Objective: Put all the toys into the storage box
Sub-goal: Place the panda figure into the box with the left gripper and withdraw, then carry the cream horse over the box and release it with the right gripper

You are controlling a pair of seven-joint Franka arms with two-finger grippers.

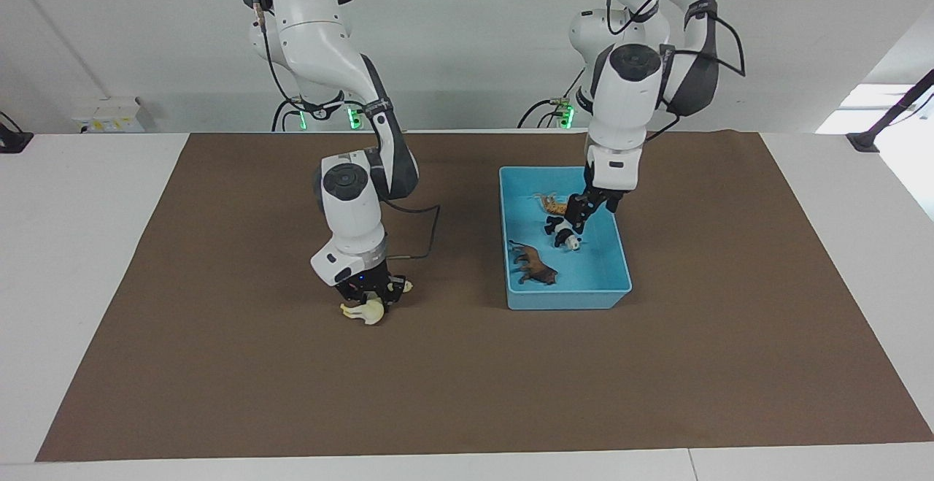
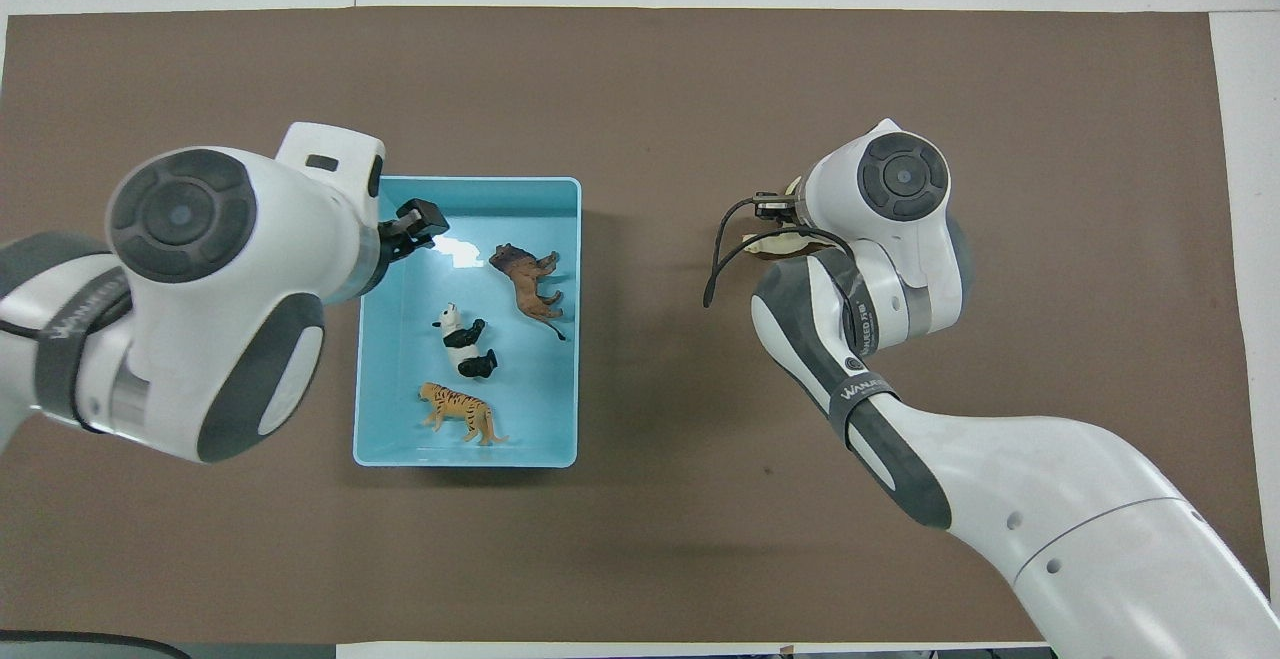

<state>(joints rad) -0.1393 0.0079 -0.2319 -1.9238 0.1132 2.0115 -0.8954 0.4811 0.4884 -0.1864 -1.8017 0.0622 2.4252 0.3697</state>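
Cream long-necked figurine [image 1: 367, 311] is best lifted clear by the right gripper [image 1: 372, 295], fingers seemingly closed around it, then carried over the blue storage box [image 1: 613, 293]; the left gripper [image 1: 584, 212], fingers parted, hangs over the box.

left gripper [image 1: 584, 220] raised, wrist near vertical | right gripper [image 1: 368, 293] down, wrist near vertical

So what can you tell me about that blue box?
The box is a light blue rectangular tray, plastic by its look, with low walls, rounded corners and no lid. It sits flat on the brown mat, toward the left arm's end of the table. Three toys lie inside: a brown lion, a panda and an orange tiger. The left gripper hangs over it; whether it touches anything is unclear.
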